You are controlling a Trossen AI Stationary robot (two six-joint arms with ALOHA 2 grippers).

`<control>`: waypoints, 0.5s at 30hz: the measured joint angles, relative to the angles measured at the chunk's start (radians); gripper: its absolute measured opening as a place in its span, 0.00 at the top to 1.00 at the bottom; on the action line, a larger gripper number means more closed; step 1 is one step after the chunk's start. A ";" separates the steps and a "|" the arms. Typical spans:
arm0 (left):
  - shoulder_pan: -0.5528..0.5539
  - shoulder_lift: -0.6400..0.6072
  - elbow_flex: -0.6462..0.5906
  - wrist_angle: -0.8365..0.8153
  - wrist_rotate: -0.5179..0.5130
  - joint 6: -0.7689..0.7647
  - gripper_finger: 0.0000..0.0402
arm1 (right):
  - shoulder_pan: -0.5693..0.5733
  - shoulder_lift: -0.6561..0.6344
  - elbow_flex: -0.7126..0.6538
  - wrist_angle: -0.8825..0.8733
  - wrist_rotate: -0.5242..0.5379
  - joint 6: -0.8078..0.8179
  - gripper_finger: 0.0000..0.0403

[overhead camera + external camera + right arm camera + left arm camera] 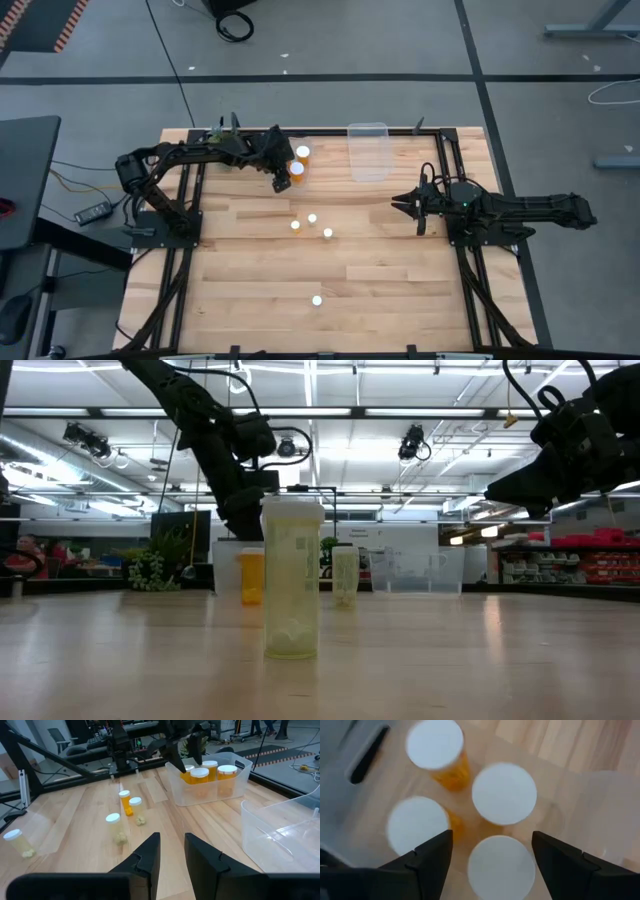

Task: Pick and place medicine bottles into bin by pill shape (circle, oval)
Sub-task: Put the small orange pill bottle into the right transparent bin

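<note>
Several orange medicine bottles with white caps stand upright in a clear bin [210, 787] at the table's far left. My left gripper [492, 836] hangs open above them, a finger on each side of the nearest bottle's cap [501, 867], apart from it. Further bottles [312, 218] stand on the middle of the table and one [317, 299] stands alone nearer the front edge. A second clear bin [367, 150], with no bottle in it, sits at the far middle. My right gripper [172, 837] waits at the table's right with a narrow gap between its fingers and nothing in it.
A small green plant [155, 570] stands by the far left corner, to the left of the bin with the bottles. A black frame [445, 170] runs along the table's sides. Bare wood lies between the loose bottles and the right arm [520, 208].
</note>
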 joint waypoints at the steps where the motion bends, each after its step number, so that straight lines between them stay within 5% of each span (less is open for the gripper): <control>1: 0.000 -0.011 0.000 0.002 -0.007 0.006 0.30 | 0.000 0.000 0.000 0.000 0.000 0.000 0.76; 15: -0.110 -0.189 0.000 0.072 -0.027 0.031 0.40 | 0.000 0.000 0.000 0.000 0.000 0.000 0.76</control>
